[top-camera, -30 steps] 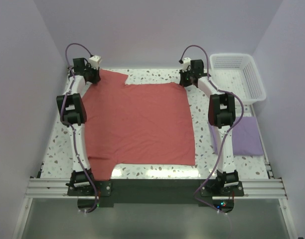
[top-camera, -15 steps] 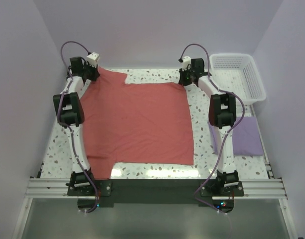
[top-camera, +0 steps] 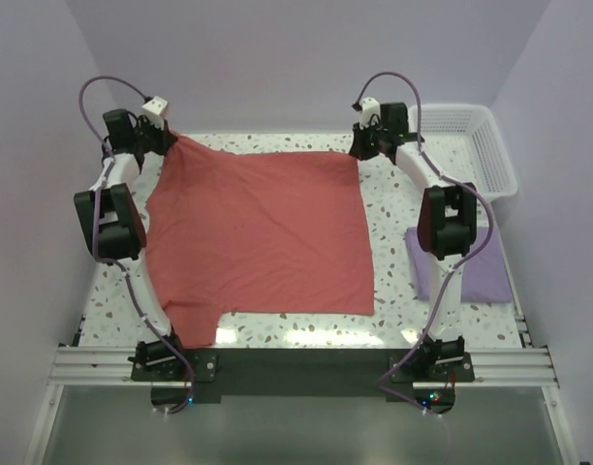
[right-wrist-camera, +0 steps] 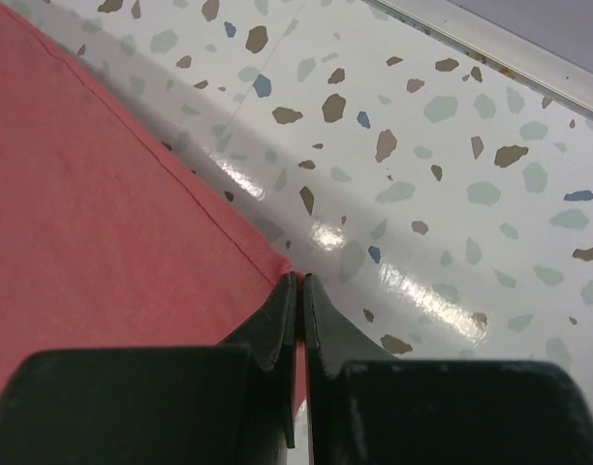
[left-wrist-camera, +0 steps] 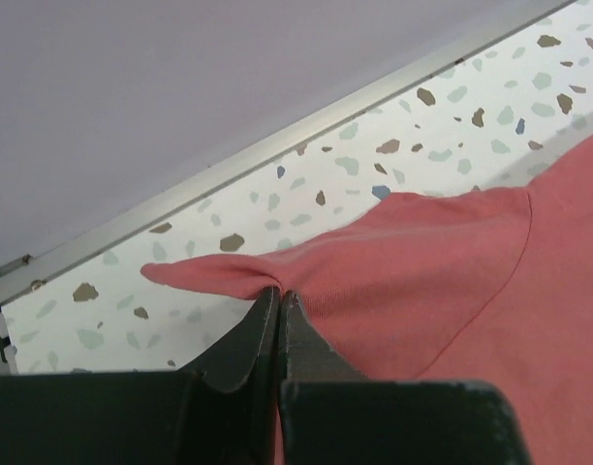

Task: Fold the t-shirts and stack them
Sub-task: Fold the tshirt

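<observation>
Pinching the salmon t-shirt (top-camera: 267,232) in the left gripper (left-wrist-camera: 279,291) near the table's (top-camera: 393,199) far-left corner. Clamping its far-right corner in the right gripper (right-wrist-camera: 298,281)

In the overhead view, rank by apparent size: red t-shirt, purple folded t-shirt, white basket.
1. red t-shirt, clearly largest.
2. white basket and purple t-shirt: look alike, each partly hidden by the right arm; not ranked.

Fig.: spread t-shirt (top-camera: 263,237) lies centre on table (top-camera: 393,242); I've L gripper (top-camera: 171,139) at its far-L corner, R gripper (top-camera: 358,152) at far-R corner. To R: folded t-shirt (top-camera: 490,271), basket (top-camera: 506,170) behind it.
</observation>
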You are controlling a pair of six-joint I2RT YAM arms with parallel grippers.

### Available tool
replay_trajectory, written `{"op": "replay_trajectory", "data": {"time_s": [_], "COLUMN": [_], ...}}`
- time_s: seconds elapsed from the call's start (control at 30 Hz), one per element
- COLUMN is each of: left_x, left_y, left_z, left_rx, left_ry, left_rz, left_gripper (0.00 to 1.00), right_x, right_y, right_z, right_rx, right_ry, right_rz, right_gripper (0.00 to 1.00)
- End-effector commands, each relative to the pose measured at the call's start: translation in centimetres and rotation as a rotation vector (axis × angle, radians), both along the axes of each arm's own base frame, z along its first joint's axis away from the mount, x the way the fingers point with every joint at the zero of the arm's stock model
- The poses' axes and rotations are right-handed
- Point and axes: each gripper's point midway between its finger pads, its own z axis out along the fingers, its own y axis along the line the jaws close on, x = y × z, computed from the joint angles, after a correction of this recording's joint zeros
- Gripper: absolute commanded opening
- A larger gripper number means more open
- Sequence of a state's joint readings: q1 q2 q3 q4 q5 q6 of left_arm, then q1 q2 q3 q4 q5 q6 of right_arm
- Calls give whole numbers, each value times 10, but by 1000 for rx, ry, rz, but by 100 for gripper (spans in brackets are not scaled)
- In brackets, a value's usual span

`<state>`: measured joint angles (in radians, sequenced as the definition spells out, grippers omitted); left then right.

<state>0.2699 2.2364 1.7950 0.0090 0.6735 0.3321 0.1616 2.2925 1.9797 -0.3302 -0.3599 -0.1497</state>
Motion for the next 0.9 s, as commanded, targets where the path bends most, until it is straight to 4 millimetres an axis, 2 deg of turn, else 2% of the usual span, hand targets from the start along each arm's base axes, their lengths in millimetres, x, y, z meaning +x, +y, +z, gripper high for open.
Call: {"op": "replay_trajectory", "data": {"time_s": [0.0, 0.03, 0.07, 0.1, 0.13, 0.17, 0.2, 0.23, 0.3, 0.33, 0.37, 0.4, 0.43, 0.47, 0.5, 0.53, 0.57, 0.6, 0.63, 0.7, 0.8, 0.87], "left_x": [-14, -20, -27, -32, -40, -47, -52, -61, -74, -84, -91, -100, -111, -118, -125, -137, -144, -157, -164, -176, -204, -211], "left_y": [9, 13, 11, 11, 13, 12, 11, 11, 9, 9, 9, 6, 7, 7, 7, 7, 8, 7, 6, 8, 6, 9], "left_z": [49, 42, 50, 51, 42, 52, 53, 43, 49, 37, 45, 39, 26, 31, 28, 13, 15, 4, -7, -16, -51, -64], "left_rx": [43, 43, 45, 46, 54, 63, 67, 76, 94, 105, 125, 129, 144, 163, 172, 187, 207, 215, 214, 242, 267, 286], "left_ry": [-134, -121, -135, -136, -120, -136, -135, -111, -114, -86, -100, -78, -51, -60, -52, -19, -17, 13, 38, 63, 132, 163], "left_rz": [-45, -44, -61, -69, -77, -85, -92, -100, -112, -121, -125, -133, -138, -137, -139, -147, -140, -143, -152, -136, -133, -124], "left_gripper": [0, 0, 0, 0, 0, 0, 0, 0, 0, 0, 0, 0, 0, 0, 0, 0, 0, 0, 0, 0, 0, 0], "right_x": [-14, -20, -23, -27, -32, -36, -40, -46, -54, -60, -64, -67, -72, -76, -79, -85, -88, -92, -94, -98, -107, -112], "right_y": [-1, -2, -2, -2, -3, -3, -4, -4, -5, -6, -5, -5, -7, -8, -9, -11, -11, -12, -13, -14, -15, -15], "right_z": [46, 43, 44, 52, 48, 48, 57, 51, 52, 53, 51, 51, 50, 49, 47, 40, 40, 33, 30, 18, -7, -17], "right_rx": [25, 25, 26, 26, 22, 21, 19, 14, 12, 7, 7, 5, -2, -7, -19, -26, -31, -42, -44, -59, -75, -78], "right_ry": [-59, -46, -43, -50, -38, -34, -46, -31, -22, -18, -8, -7, -2, 5, 3, 21, 19, 30, 37, 61, 111, 136], "right_rz": [29, 31, 36, 39, 45, 47, 53, 59, 70, 75, 84, 92, 95, 97, 105, 110, 113, 123, 125, 139, 159, 172], "right_gripper": [0, 0, 0, 0, 0, 0, 0, 0, 0, 0, 0, 0, 0, 0, 0, 0, 0, 0, 0, 0, 0, 0]}}
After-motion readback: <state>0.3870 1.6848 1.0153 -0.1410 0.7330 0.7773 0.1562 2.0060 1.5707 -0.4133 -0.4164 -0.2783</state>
